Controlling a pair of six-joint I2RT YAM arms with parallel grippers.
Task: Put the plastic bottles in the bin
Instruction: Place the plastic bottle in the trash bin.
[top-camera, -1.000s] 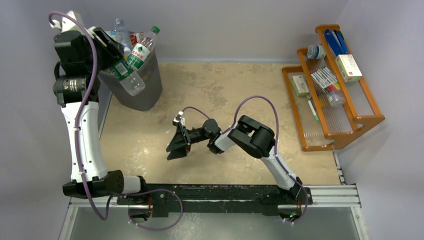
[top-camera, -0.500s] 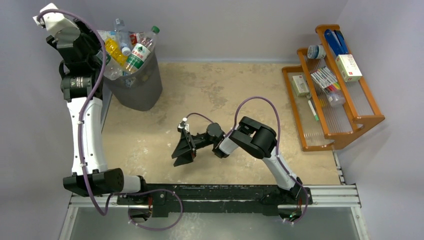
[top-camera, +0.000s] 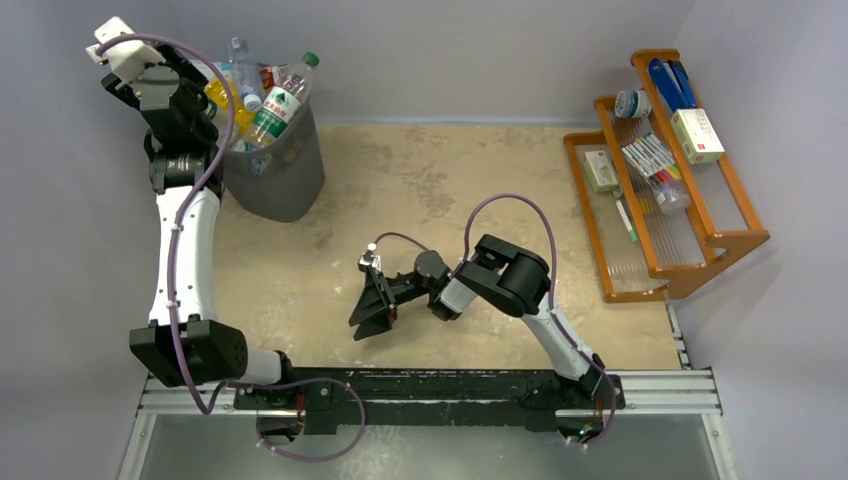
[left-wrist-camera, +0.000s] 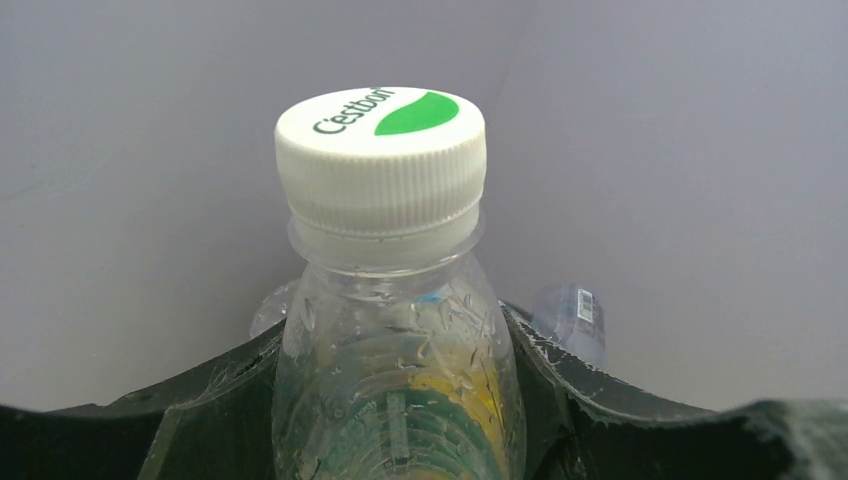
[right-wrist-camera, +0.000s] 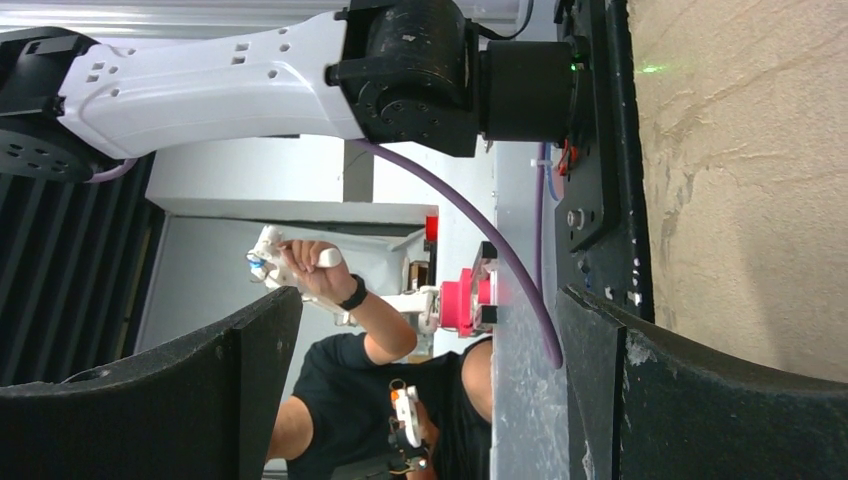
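A clear plastic bottle (left-wrist-camera: 385, 300) with a white, green-marked cap stands between the fingers (left-wrist-camera: 215, 410) of my left gripper (left-wrist-camera: 400, 410), which is shut on its body. In the top view that gripper (top-camera: 205, 112) is at the left rim of the dark grey bin (top-camera: 290, 180), and the arm hides the held bottle. Several bottles fill the bin, among them a green-labelled one (top-camera: 280, 102) and a yellow one (top-camera: 222, 98). My right gripper (top-camera: 372, 312) hovers low over the middle of the table, open and holding nothing (right-wrist-camera: 430, 400).
An orange wooden rack (top-camera: 700, 245) with boxes and pens stands at the right edge. The grey wall is close behind the bin. The black rail (top-camera: 440, 385) carrying the arm bases runs along the near edge.
My left arm has swung the held bottle farther left and back, away from the bin. The right gripper has drifted slightly toward the near edge.
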